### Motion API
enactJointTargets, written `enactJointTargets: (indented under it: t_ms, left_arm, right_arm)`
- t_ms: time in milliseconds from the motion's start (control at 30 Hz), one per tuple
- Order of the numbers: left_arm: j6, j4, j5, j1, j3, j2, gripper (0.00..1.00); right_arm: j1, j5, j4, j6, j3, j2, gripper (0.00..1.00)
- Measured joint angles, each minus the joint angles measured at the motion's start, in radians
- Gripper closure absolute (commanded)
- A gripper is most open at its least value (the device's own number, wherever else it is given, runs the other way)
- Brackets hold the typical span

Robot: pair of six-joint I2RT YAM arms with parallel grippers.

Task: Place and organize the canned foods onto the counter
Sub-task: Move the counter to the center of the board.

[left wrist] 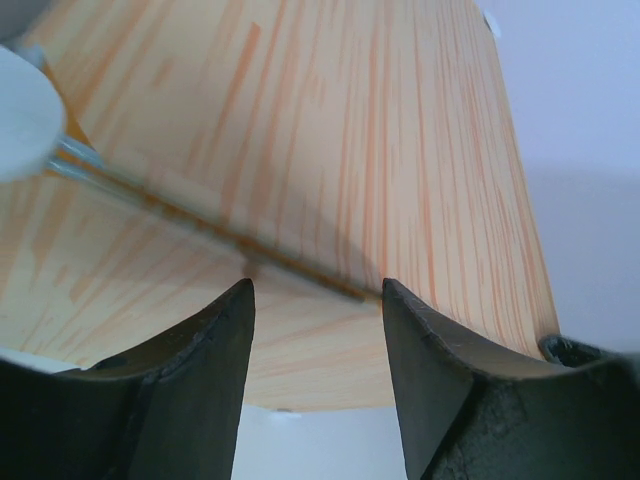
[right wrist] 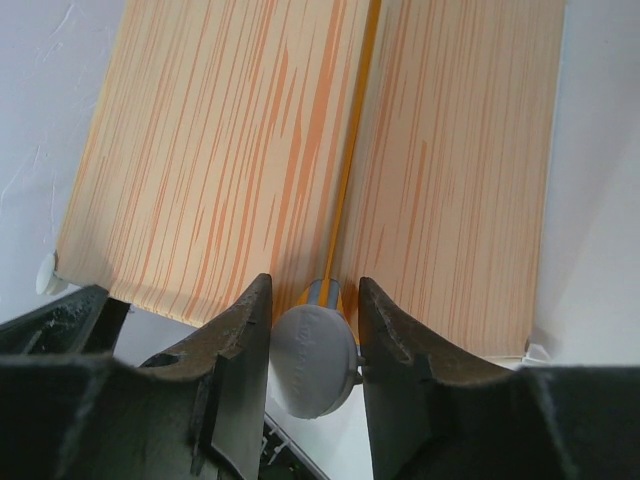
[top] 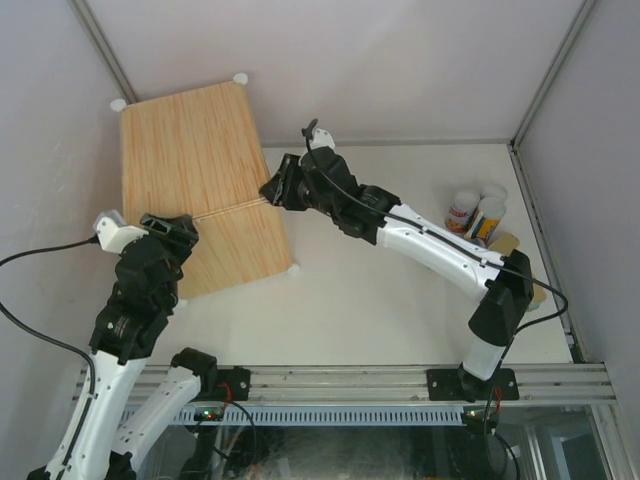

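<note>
Right gripper (right wrist: 313, 285), wrist view: jaws closed on a round grey knob (right wrist: 315, 362) at the edge of the counter (right wrist: 220, 150), where the seam (right wrist: 352, 150) between its two wood-grain panels ends.

Left gripper (left wrist: 317, 285), wrist view: jaws apart with nothing between them, poised over the seam at the opposite edge, a white knob (left wrist: 20, 110) near by.

Overhead view: the counter sits at the left rear of the table (top: 400, 290). The canned foods (top: 478, 212) are clustered well apart from it at the right, beside the right arm, and none is on the counter.

Handling (a judgement, not an observation): the counter is stiff and broad but probably light. The seam suggests it may fold, so both edges want support. The knob is smooth and round and could slip or turn in the jaws. The cans are rigid and slick-walled, best pinched across the body.

Obscured: the right arm partly covers the cluster, so the number of cans and their labels cannot be read. Whether the counter lies flat or tilted is unclear.
</note>
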Motion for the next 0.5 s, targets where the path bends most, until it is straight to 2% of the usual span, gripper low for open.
enactJointTargets:
  t_ms: [500]
  left_arm:
    - [0.016, 0.040, 0.024, 0.022, 0.000, 0.031, 0.42]
  right_arm:
    - [0.018, 0.046, -0.008, 0.022, -0.129, -0.122, 0.86]
